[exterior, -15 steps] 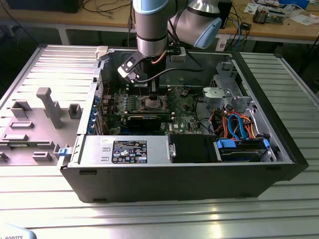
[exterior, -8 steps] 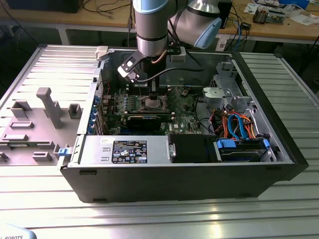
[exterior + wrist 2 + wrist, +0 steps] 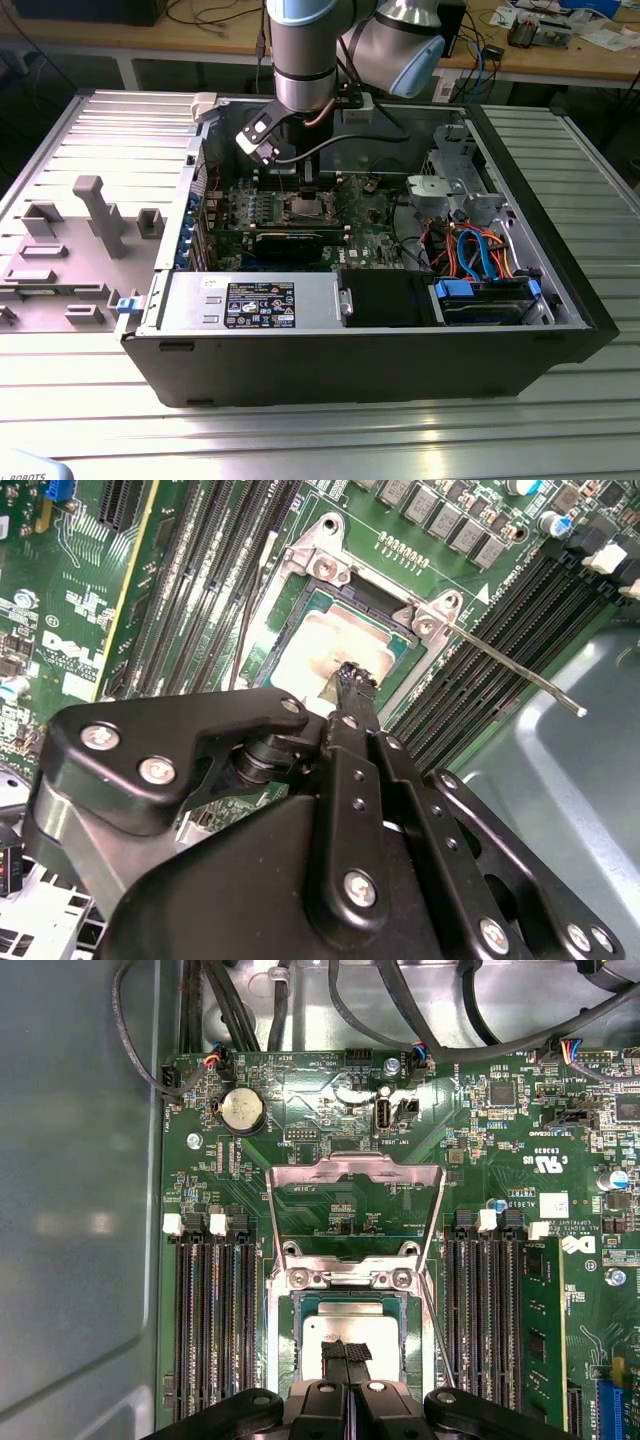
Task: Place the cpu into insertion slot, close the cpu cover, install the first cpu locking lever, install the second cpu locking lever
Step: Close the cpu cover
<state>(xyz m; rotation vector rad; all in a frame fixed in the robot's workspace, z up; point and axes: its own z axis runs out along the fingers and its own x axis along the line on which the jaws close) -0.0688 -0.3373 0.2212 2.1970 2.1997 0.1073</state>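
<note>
I saw the open computer case lying on the ribbed metal bench, with a cluttered wooden bench behind it. The jaws were closed, their tips just over the cpu, which sat in the insertion slot. The cpu cover was swung open.

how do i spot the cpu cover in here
Inside the open computer case, find the green motherboard and the socket between its black memory slots. The cpu cover is the thin silver frame swung open beside it, the board showing through its window.
</note>
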